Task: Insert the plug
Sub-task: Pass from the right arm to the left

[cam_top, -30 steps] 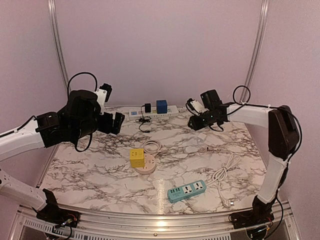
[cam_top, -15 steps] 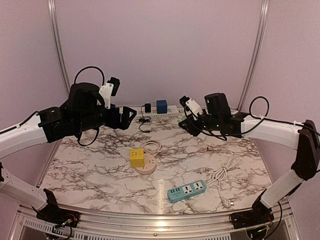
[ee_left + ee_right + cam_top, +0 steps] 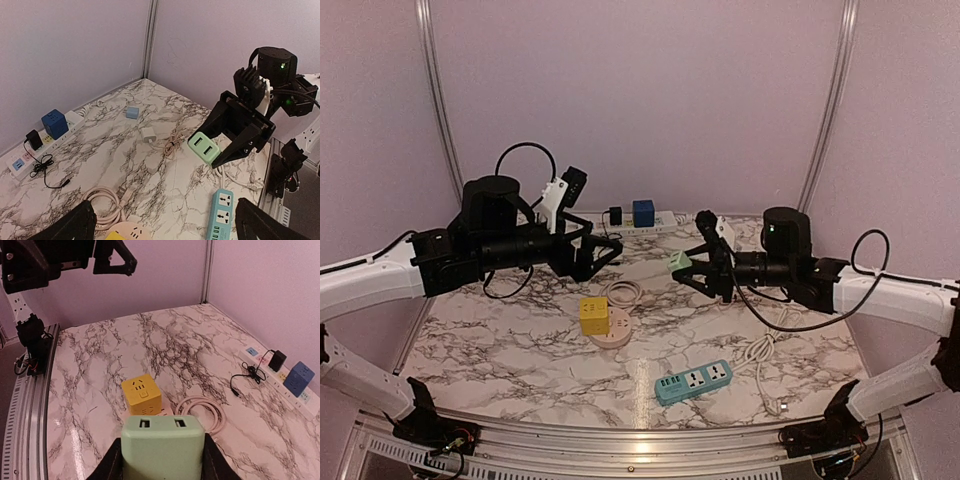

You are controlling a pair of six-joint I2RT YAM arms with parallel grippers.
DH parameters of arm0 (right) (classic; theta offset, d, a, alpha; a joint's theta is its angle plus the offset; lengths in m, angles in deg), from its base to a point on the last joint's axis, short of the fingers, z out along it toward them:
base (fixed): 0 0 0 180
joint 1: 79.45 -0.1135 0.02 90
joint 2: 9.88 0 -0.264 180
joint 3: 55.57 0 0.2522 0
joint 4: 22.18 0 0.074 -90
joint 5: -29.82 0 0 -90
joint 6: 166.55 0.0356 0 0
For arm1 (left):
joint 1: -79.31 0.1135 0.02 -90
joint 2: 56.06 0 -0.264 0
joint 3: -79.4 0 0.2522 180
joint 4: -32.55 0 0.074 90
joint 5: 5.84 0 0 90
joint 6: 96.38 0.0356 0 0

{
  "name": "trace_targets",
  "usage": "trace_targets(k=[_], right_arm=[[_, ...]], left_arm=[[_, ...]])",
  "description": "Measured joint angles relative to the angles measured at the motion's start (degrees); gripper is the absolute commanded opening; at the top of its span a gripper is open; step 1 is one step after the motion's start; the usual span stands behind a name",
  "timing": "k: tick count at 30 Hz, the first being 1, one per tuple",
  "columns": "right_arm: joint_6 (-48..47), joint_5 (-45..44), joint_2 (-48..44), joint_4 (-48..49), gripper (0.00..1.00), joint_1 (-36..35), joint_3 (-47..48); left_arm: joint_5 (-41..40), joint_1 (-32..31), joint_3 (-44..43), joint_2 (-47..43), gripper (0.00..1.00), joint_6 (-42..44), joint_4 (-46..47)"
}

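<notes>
Likely lab: aluminium-framed booth, marble tabletop.

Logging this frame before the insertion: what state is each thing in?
Right fingers, shut on green adapter, held above table.
Left fingers, open, empty.
Teal power strip, lying flat, sockets vacant.
White power strip, black charger and blue cube plugged in.
Yellow cube, sitting on round base.
</notes>
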Motion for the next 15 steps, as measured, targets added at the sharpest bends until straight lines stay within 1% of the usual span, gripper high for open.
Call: trace_targets(k=[2,7,10,15], right_arm=[[-1.6,0.9,-2.2,1.0,0.2,-2.1,-1.0],[-5.9,0.7,-5.6,3.8,0.2,-5.7,-2.7],[-7.7,0.5,-6.5,5.4,0.19,-6.0,-4.3],[-10.1,-0.4,-7.1,6.7,0.19,-6.5,-5.4]], left_arm=[[0.5,0.0,-1.6,1.7,0.99,-0.9,0.3],[3.1,-0.1,-9.7,9.4,0.99,-4.9,0.3],[5.7,-0.7,-10.4,11.2,0.99,-6.7,1.4],[10.7,-2.2,-10.1,11.3,0.99,-8.0,3.5]])
